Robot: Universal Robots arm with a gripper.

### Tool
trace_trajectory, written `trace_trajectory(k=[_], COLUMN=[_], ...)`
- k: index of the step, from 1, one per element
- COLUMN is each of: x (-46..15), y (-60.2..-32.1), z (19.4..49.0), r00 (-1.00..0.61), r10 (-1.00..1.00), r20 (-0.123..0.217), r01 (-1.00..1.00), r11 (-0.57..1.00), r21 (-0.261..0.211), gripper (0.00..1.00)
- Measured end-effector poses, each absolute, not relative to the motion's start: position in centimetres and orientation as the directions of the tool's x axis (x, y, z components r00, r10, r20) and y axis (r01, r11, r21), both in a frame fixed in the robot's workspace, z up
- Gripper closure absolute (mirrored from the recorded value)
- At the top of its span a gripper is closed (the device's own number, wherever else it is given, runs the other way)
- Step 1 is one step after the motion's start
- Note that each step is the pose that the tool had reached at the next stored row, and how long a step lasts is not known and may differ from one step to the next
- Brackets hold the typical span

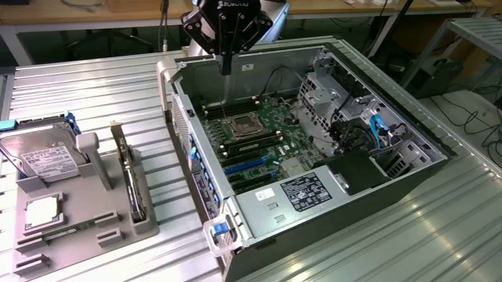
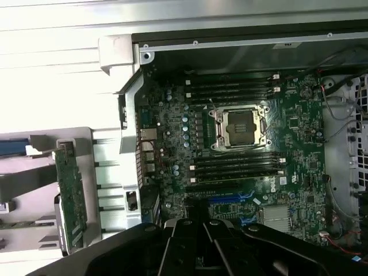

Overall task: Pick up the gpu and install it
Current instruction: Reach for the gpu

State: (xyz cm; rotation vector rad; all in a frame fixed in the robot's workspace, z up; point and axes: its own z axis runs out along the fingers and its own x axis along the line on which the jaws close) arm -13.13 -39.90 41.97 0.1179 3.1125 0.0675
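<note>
The gpu (image 1: pixel 131 182) stands on edge in a slot of the grey parts holder (image 1: pixel 117 226), at the exterior view's left of the open computer case (image 1: pixel 314 147); it looks like a dark sliver with a metal end. In the wrist view the gpu (image 2: pixel 70 195) appears as a green board upright in the holder. My gripper (image 1: pixel 226 70) hangs shut above the far end of the case, over the motherboard (image 1: pixel 251 138), holding nothing. It is well apart from the gpu. In the wrist view the gripper (image 2: pixel 198 227) points down at the board below the CPU socket (image 2: pixel 240 127).
A silver hard drive (image 1: pixel 43 154) with a white label and a CPU (image 1: pixel 39 212) sit in the same holder. Blue expansion slots (image 1: pixel 247 164) lie on the motherboard. Drive cages and cables (image 1: pixel 368 132) fill the case's right side. Ribbed metal table (image 1: pixel 439 235) surrounds everything.
</note>
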Motion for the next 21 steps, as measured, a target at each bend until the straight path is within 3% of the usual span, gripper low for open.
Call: trace_trajectory(k=[21], x=[-15.3], y=[-39.9], z=[42.0], r00=[-0.997], r10=[0.076], r20=[-0.024], r01=[0.075], r11=[0.996], r21=[0.044], gripper=[0.89])
